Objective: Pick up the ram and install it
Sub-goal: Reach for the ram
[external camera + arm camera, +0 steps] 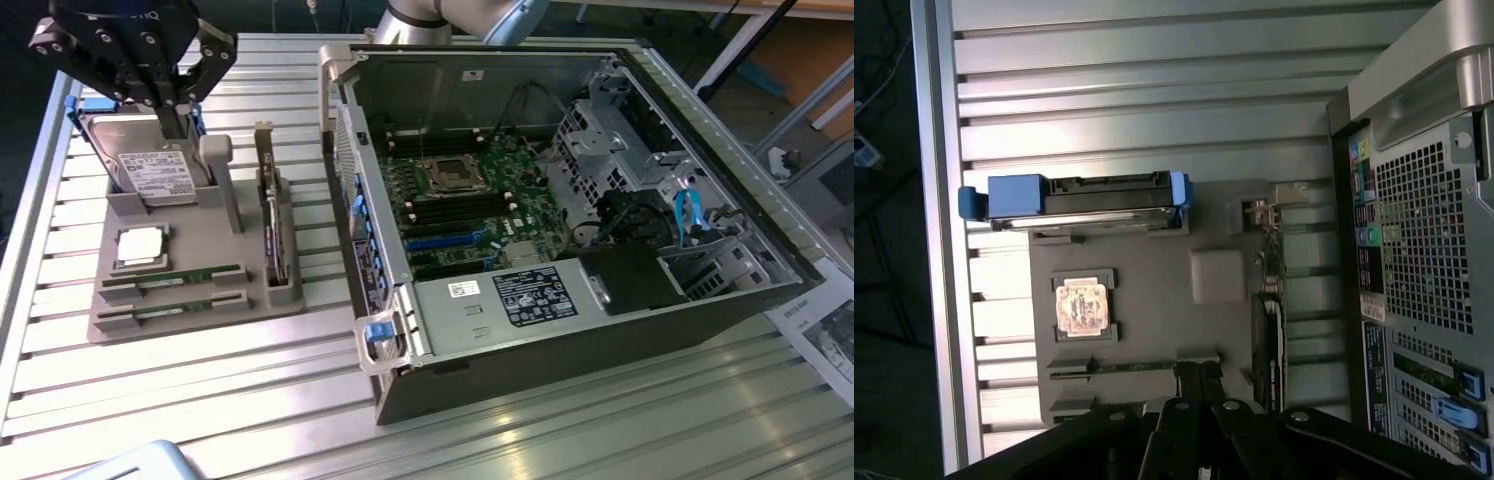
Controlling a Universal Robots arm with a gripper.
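Overhead, the gripper hangs above the gray fixture tray, its jaws pressed together on nothing. In that tray the ram sits in its slot near the processor chip, with a 2nd ram stick just beside it toward the tray's edge. Bare slatted metal table surrounds the tray, and a narrow strip separates it from the open computer case.

Tool pointing straight down, fingers closed tight together.
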